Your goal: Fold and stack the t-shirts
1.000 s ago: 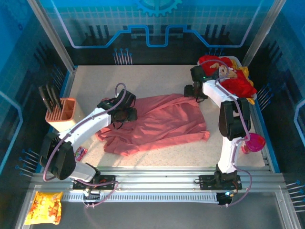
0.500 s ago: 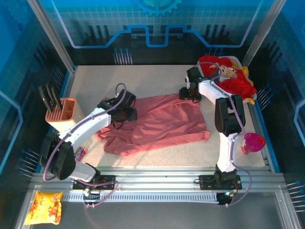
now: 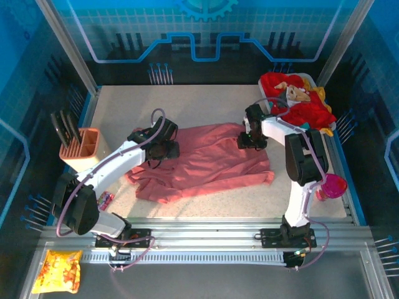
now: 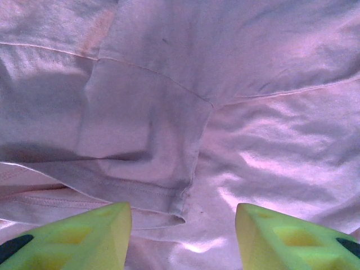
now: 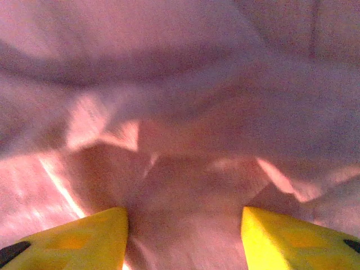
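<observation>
— Since half a second ago, right gripper [image 3: 247, 139] came down and nearer from the far right corner of the pink t-shirt [image 3: 206, 163]. Jaws part open, holding nothing.
— And left gripper [image 3: 164, 149]?
— Also part open and empty, over the shirt's left side. I think the risk is uneven pinches, or extra layers caught, so the fold goes crooked.

Dusty rose-pink cloth t-shirt [image 3: 206, 162]: soft, matt, creased knit, stitched hems.
Speckled off-white tabletop [image 3: 187, 103]: matt, grainy.
Left gripper [image 4: 181, 216] fingers [image 4: 84, 236]: smooth yellow-green plastic.
Silver rail [image 3: 206, 225] at near edge: brushed metal.
</observation>
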`<action>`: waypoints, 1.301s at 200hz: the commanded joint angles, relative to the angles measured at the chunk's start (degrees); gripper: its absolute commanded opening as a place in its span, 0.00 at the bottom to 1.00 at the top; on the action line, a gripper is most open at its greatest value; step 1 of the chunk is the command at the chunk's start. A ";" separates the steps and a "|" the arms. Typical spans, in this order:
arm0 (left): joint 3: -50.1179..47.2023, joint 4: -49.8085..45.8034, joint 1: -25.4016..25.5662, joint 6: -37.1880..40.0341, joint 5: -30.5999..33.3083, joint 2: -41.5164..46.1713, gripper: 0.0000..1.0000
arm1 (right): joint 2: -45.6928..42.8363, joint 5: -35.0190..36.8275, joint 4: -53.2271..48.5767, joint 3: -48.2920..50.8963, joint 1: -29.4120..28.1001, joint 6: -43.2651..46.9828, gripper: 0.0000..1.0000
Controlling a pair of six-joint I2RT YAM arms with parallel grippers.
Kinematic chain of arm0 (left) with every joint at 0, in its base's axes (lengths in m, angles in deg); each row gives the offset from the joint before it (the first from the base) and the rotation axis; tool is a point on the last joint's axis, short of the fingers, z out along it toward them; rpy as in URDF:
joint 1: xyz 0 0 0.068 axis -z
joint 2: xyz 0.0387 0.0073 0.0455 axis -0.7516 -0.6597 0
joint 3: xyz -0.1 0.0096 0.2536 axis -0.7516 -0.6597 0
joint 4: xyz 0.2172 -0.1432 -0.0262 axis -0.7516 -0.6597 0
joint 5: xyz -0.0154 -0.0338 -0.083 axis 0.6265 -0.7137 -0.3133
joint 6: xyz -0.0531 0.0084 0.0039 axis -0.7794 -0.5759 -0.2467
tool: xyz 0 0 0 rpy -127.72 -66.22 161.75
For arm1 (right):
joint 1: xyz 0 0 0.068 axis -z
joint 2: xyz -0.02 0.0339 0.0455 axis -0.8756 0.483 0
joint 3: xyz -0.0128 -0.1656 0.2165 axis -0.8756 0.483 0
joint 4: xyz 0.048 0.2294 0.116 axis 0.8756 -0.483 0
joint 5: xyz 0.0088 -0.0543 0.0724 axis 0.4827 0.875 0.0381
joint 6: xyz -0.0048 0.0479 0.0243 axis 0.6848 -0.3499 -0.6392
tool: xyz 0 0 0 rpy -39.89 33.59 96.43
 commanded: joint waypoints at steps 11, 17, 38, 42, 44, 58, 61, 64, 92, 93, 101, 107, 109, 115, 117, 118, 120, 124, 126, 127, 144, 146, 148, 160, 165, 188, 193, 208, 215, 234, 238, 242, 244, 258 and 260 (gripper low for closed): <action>-0.21 -0.58 -0.11 1.07 -0.25 0.09 0.52 | -6.50 3.56 0.15 3.00 0.66 -1.86 0.60; -0.29 -0.62 -0.07 1.17 -0.23 0.08 0.52 | -7.55 3.66 0.73 3.11 0.66 -1.79 0.63; -0.38 -0.46 -0.11 1.51 0.13 -0.20 0.52 | -9.19 3.47 2.46 1.26 0.64 -1.76 0.73; -0.39 -0.52 -0.21 1.52 0.27 -0.27 0.52 | -8.94 3.77 2.19 0.33 0.68 -1.92 0.73; -0.39 -0.47 -0.27 1.52 0.29 -0.34 0.52 | -8.87 3.99 1.99 -0.20 0.66 -2.06 0.74; -0.55 -0.06 -1.23 1.52 -0.68 -0.44 0.53 | -7.79 4.95 2.01 -2.92 0.62 -2.74 0.78; -0.63 0.05 -1.48 1.60 -0.98 -0.45 0.53 | -7.49 5.10 2.30 -3.44 0.57 -2.82 0.78; -0.71 0.17 -1.78 1.67 -1.28 -0.43 0.53 | -7.14 5.44 2.76 -3.81 0.54 -2.85 0.78; -0.68 1.56 -5.45 4.03 -4.00 -1.40 0.53 | -0.81 4.05 3.48 -8.95 1.09 -2.48 0.75; -0.62 1.56 -5.61 4.35 -4.00 -1.50 0.53 | -0.57 3.98 3.52 -9.07 1.11 -2.44 0.74; -0.27 2.01 -6.99 5.14 -4.96 -2.75 0.53 | 1.29 3.48 3.96 -10.05 1.03 -2.01 0.72; 0.10 2.44 -8.16 5.89 -5.99 -3.75 0.53 | 2.53 2.76 4.13 -10.58 1.20 -1.66 0.71; 0.33 2.53 -8.65 6.06 -6.31 -4.15 0.53 | 2.79 2.49 4.21 -10.73 1.26 -1.51 0.71; 1.15 2.41 -9.89 6.57 -7.10 -5.19 0.52 | 3.83 1.66 4.72 -10.79 1.41 -1.22 0.70; 1.45 2.32 -10.34 6.78 -7.33 -5.54 0.53 | 4.10 1.38 4.91 -10.78 1.42 -1.13 0.70; 1.63 2.25 -10.47 6.83 -7.34 -5.76 0.52 | 4.22 1.24 4.98 -10.74 1.49 -1.06 0.69; 1.90 2.15 -10.84 6.98 -7.41 -6.02 0.53 | 4.35 0.99 5.13 -10.70 1.59 -0.94 0.69; 2.58 1.95 -11.54 7.41 -7.40 -6.71 0.53 | 4.84 0.43 5.22 -10.59 1.68 -0.75 0.68; 2.97 1.95 -11.81 7.65 -7.38 -7.04 0.53 | 4.97 0.23 5.23 -10.47 1.73 -0.66 0.67; 3.14 1.84 -11.91 7.79 -7.32 -7.17 0.53 | 5.05 0.19 5.19 -10.49 1.73 -0.61 0.66; 6.01 0.92 -14.16 9.02 -6.39 -9.71 0.53 | 4.64 0.65 4.16 -8.84 1.89 -1.13 0.61; 6.27 0.87 -14.38 9.18 -6.39 -9.97 0.53 | 4.30 0.82 4.31 -8.34 1.87 -1.22 0.61; 6.53 0.93 -14.56 9.37 -6.36 -10.32 0.53 | 3.89 1.01 4.56 -7.71 1.88 -1.35 0.60; 8.00 1.37 -15.76 10.29 -6.31 -12.47 0.55 | 0.44 2.52 6.42 -3.80 1.91 -2.54 0.59; 8.83 1.30 -16.31 10.62 -6.23 -13.64 0.55 | -1.29 2.85 7.12 -2.13 1.91 -3.07 0.59; 13.88 -0.23 -19.39 11.86 -6.30 -20.28 0.58 | -7.91 4.50 7.56 1.49 2.04 -3.10 0.59; 15.14 -0.74 -20.09 11.89 -6.46 -21.58 0.59 | -8.64 5.15 6.32 1.17 2.25 -3.10 0.59; 18.41 -1.21 -21.93 11.83 -7.07 -24.56 0.65 | -10.57 5.11 3.96 0.56 2.76 -2.92 0.61; 19.79 -1.00 -22.61 11.58 -7.17 -25.65 0.68 | -11.67 4.99 3.57 0.64 2.71 -2.87 0.65; 24.49 -2.74 -23.74 11.32 -5.19 -29.09 0.69 | -14.46 4.18 2.82 1.03 2.72 -3.26 0.68; 25.75 -3.46 -24.06 11.16 -4.72 -30.06 0.69 | -15.02 3.84 2.65 1.15 2.70 -3.42 0.69; 26.98 -4.26 -24.36 10.91 -4.28 -31.02 0.69 | -15.61 3.28 2.60 1.37 2.66 -3.55 0.69; 27.57 -4.66 -24.48 10.77 -3.92 -31.51 0.69 | -15.96 2.97 2.58 1.46 2.70 -3.67 0.69; 30.60 -6.17 -25.38 10.00 -1.97 -34.32 0.69 | -18.03 0.65 2.77 2.56 2.42 -4.12 0.71; 30.92 -6.24 -25.55 9.90 -1.79 -34.73 0.69 | -18.30 0.44 2.77 2.69 2.37 -4.19 0.71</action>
